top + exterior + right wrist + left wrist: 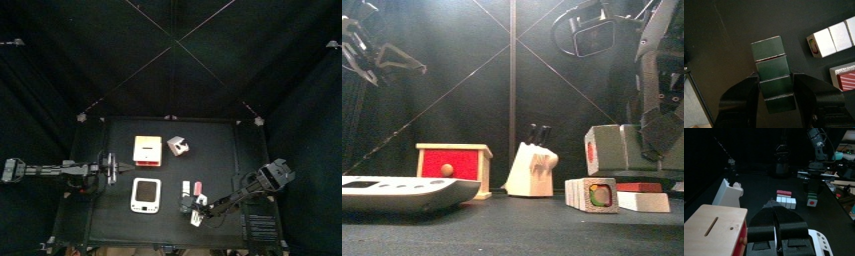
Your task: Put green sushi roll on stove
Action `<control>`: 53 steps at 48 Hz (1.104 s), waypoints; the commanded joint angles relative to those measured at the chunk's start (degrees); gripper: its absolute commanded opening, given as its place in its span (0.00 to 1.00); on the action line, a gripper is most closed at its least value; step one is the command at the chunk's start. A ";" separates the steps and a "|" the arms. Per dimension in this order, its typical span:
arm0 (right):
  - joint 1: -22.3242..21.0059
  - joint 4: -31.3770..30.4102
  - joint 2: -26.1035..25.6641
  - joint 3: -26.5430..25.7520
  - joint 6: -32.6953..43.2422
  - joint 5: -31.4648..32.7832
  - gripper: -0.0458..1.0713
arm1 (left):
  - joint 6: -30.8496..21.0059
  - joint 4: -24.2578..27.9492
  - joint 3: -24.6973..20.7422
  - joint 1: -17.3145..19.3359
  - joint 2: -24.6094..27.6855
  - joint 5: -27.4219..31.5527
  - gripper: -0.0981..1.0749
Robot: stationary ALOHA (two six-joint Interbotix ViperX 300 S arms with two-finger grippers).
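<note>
White and flat, the stove [147, 195] lies just right of the idle left gripper [775, 210], whose jaws are pressed together on nothing. Beyond the stove, away from the right gripper, stand a red-fronted wooden box [454, 164] and a cream knife block [529, 170].

Further right, the green sushi roll [769, 52] sits between the jaws of the right gripper [774, 75], which are clenched on its two long sides. It is a dark, square-sided bar scored into segments. It is probably a light, rigid toy with smooth faces, so it could slip or swivel if pinched at one end. The flat sides near the middle look like the safest hold.

Just beside the right gripper are a white segmented roll [831, 37] and a small red-topped piece [845, 77].

The right wrist view shows the grip and the segments. The front view shows the roll's end face with a red centre [616, 148]. From there the roll seems to hang slightly off the table, though I cannot be sure. The top view gives the way to the stove, left of the right gripper.
</note>
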 commanded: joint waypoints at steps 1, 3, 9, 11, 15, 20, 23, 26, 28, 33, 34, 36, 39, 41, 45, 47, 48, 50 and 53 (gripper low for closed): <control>-0.18 -0.18 -2.02 -1.49 -0.09 -0.09 0.64 | 0.00 -0.09 -0.70 0.09 0.26 -0.26 0.07; -0.26 0.09 -2.02 -1.67 0.00 -0.09 0.64 | 0.00 -0.09 -0.70 0.09 0.26 -0.26 0.07; -2.55 1.41 -2.20 -4.39 0.00 0.18 0.64 | 0.09 -0.09 -0.70 0.18 0.26 -0.26 0.07; -3.87 1.76 -2.20 -5.89 0.00 0.18 0.64 | 0.09 0.00 -0.70 0.26 0.26 -0.26 0.07; -5.98 1.93 -1.93 -8.26 0.00 0.18 0.64 | 0.09 0.00 -0.70 0.35 0.26 -0.26 0.07; -8.44 1.93 -0.35 -11.43 0.09 -0.09 0.64 | 0.09 0.00 -0.70 0.62 0.26 -0.26 0.07; -9.93 1.93 1.49 -13.89 0.09 -0.18 0.64 | 0.09 -0.09 -0.70 0.62 0.26 -0.26 0.07; -10.99 1.93 3.52 -16.35 0.09 -0.18 0.64 | 0.09 -0.09 -0.62 0.70 0.26 -0.26 0.07; -11.69 1.85 4.83 -18.11 0.09 -0.18 0.64 | 0.09 0.00 -0.62 0.79 0.26 -0.26 0.07; -13.36 1.23 8.70 -22.94 0.00 0.00 0.64 | 0.09 -0.09 -0.62 0.88 0.26 -0.35 0.07; -13.62 0.97 9.40 -23.91 0.00 0.18 0.64 | 0.09 0.00 -0.62 0.97 0.26 -0.26 0.07; -14.41 0.44 11.07 -26.19 0.00 0.44 0.64 | 0.09 0.00 -0.62 0.97 0.26 -0.26 0.07; -15.29 -0.53 12.92 -28.83 -0.09 0.70 0.64 | 0.09 -0.09 -0.70 1.05 0.26 -0.26 0.07; -15.56 -1.32 14.06 -30.15 -0.09 0.88 0.64 | 0.09 -0.09 -0.62 1.05 0.26 -0.26 0.07; -16.26 -2.99 16.35 -32.70 -0.09 1.76 0.64 | 0.09 0.00 -0.62 1.14 0.26 -0.26 0.07; -16.52 -3.52 17.23 -33.75 0.00 2.20 0.64 | 0.09 0.09 -0.62 1.14 0.26 -0.26 0.07; -16.61 -3.69 17.67 -34.19 -0.09 2.46 0.64 | 0.09 0.00 -0.62 1.05 0.26 -0.35 0.07; -16.79 -4.22 18.54 -35.07 -0.09 3.16 0.64 | 0.09 0.00 -0.62 1.14 0.26 -0.26 0.07; -17.14 -4.75 19.95 -36.47 -0.09 4.48 0.64 | 0.09 0.00 -0.62 1.14 0.26 -0.26 0.07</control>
